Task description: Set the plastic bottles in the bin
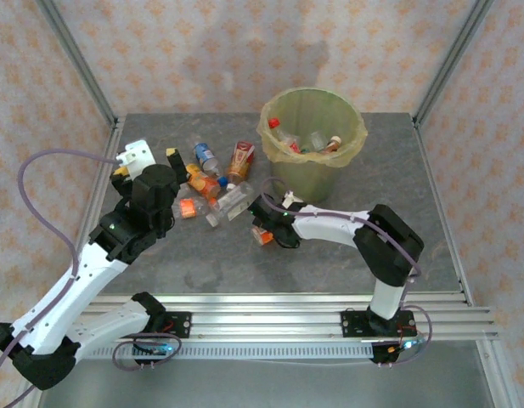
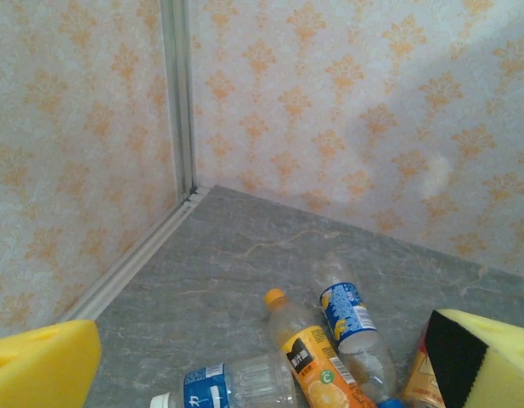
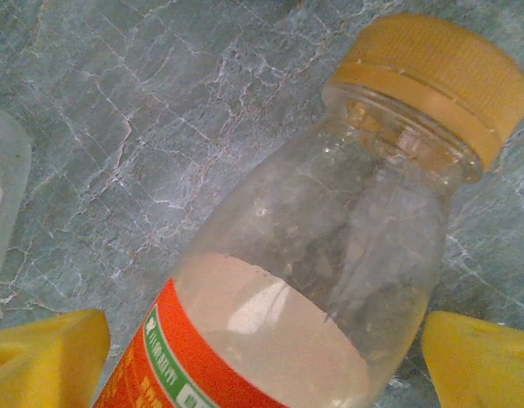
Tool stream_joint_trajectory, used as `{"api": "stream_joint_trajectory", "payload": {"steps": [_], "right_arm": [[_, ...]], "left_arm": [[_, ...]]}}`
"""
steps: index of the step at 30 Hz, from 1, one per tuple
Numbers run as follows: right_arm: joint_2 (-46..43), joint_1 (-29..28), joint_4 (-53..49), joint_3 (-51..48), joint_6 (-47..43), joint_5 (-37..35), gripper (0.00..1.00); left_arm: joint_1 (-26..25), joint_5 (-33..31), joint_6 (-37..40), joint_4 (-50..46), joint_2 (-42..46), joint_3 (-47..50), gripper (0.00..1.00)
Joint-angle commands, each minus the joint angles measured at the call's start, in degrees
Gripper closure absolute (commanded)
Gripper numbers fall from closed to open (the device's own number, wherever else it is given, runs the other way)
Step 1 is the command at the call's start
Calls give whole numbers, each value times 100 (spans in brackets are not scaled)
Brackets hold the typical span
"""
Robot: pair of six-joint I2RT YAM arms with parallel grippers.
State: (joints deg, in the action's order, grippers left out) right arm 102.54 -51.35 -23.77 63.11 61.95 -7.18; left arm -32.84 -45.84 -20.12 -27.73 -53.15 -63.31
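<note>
— Grey marbled stone for the table (image 1: 329, 263), papered walls (image 1: 202, 51) with an orange damask print. Where's the bin (image 1: 317, 174)?
— Near the table's far edge, right of middle. It is round and pale green, lined with a crinkled yellowish bag (image 1: 357, 140). A few bottles (image 1: 306, 140) lie inside.
— And the others?
— A heap (image 1: 212, 174) just left of the bin, toward the far-left corner: clear thin plastic, some crushed, with orange and blue labels.
— What about the right gripper (image 1: 263, 223)?
— It is low over one bottle (image 3: 329, 255) near the table's middle. Its yellow foam pads (image 3: 49, 357) are spread either side of the clear rounded body, and a gap shows at one pad. The bottle has an orange-yellow cap (image 3: 431, 76) and an orange label.
— And the left gripper (image 1: 147, 163)?
— It hangs at the heap's left side, its blocky yellow pads wide apart above the stone.
</note>
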Motion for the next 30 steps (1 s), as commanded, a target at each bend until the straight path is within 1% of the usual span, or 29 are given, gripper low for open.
{"api": "stream_joint_trajectory", "payload": {"steps": [1, 6, 9, 12, 16, 18, 19, 22, 26, 30], "right_arm": [[189, -14, 30, -35, 54, -28, 7], [386, 2, -5, -107, 36, 36, 13], [433, 4, -58, -147, -6, 58, 19], [353, 3, -105, -219, -81, 51, 26], [170, 2, -269, -290, -209, -19, 31], [21, -5, -383, -317, -305, -51, 37], [-44, -4, -456, -309, -376, -69, 39], [-302, -41, -761, -266, -692, -188, 47], [-726, -152, -1169, -212, -1291, -257, 52], [-1257, -429, -1508, -39, -1894, -266, 56]], "left_arm": [[67, -74, -167, 40, -46, 1, 0], [76, -76, -203, 22, -91, -15, 0], [89, -102, -218, 6, -108, -33, 0], [85, -133, -234, -22, -130, -57, 0], [94, -245, -346, -139, -178, -93, 0], [100, -288, -411, -220, -201, -110, 0], [102, -321, -445, -262, -205, -119, 0], [102, -473, -620, -398, -214, -120, 0], [114, -816, -1011, -699, -198, -129, 0], [124, -1079, -1422, -971, -187, -121, 0]]}}
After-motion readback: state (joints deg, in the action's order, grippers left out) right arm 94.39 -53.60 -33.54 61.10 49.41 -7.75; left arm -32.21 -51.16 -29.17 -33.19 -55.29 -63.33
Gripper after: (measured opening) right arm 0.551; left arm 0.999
